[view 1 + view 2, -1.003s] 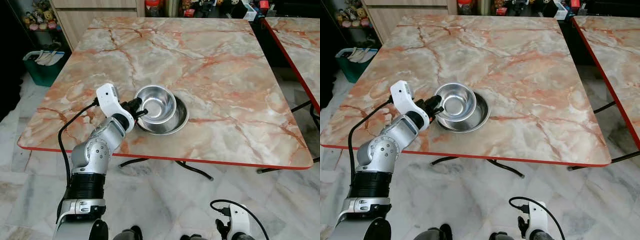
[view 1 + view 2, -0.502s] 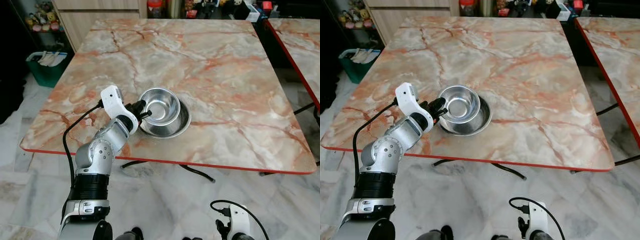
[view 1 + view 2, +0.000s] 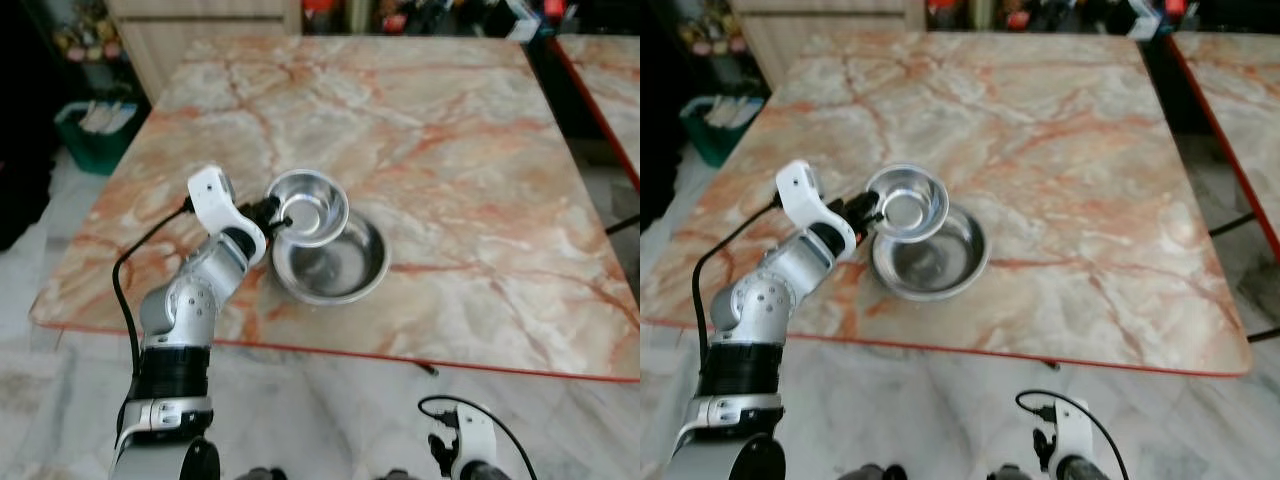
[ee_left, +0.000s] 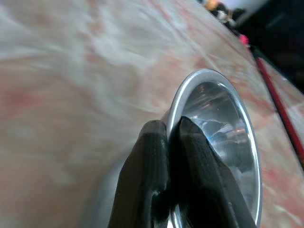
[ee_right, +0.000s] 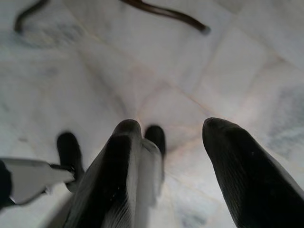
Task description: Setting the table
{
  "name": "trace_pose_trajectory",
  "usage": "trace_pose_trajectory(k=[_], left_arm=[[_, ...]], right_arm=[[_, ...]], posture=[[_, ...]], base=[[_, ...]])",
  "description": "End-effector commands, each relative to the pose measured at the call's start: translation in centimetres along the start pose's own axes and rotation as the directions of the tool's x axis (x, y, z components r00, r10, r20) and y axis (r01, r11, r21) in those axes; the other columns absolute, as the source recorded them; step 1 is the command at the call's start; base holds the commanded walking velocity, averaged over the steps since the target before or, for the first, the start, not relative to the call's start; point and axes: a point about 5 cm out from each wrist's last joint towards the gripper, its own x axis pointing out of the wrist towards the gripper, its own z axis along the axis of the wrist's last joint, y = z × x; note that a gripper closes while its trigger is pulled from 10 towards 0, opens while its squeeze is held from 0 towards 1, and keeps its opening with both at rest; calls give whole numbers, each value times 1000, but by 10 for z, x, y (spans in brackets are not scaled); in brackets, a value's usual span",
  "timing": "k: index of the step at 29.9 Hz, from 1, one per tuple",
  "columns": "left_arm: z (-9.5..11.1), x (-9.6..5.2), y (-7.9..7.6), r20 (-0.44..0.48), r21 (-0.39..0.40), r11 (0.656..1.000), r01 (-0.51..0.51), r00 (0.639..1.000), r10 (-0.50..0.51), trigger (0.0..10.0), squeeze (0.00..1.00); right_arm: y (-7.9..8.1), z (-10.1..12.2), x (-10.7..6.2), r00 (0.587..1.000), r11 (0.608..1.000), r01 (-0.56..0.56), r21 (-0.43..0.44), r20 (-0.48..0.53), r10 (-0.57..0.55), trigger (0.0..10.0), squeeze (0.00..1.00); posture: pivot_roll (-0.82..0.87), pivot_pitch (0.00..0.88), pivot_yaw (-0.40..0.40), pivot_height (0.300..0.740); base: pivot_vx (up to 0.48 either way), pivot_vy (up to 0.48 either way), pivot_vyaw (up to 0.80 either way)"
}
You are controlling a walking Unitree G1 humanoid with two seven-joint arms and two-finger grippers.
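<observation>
Since the earlier frames the small steel bowl (image 3: 308, 207) has shifted farther toward the far side of the larger steel bowl (image 3: 332, 264), which now lies uncovered on the marble table (image 3: 470, 160) near its front edge. The left gripper (image 3: 276, 212) holds the small bowl above the large bowl's far-left side, its fingers (image 4: 152, 166) pinched tight on the rim, one inside and one outside. The right gripper (image 5: 168, 156) hangs idle over the tiled floor (image 5: 228, 57), fingers spread apart and holding nothing.
</observation>
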Motion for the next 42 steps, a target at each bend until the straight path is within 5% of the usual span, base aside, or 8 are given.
trace_pose_trajectory(k=[1, 15, 42], left_arm=[[9, -3, -1, 24, 11, 1000, 7, 1000, -7, 10000, 0], [10, -5, -1, 11, 6, 1000, 21, 1000, -21, 10000, 0], [-22, 3, -17, -182, -19, 998, 58, 981, -61, 10000, 0]], right_arm=[[1, -8, -1, 1000, 1000, 0, 8, -28, 0, 10000, 0], [1, -8, -1, 1000, 1000, -4, 8, -31, 5, 10000, 0], [1, -9, -1, 999, 1000, -7, 8, -39, 8, 10000, 0]], posture=[[49, 174, 17, 740], [51, 175, 17, 740], [50, 175, 22, 740]], base=[[0, 0, 0], [0, 0, 0], [0, 0, 0]])
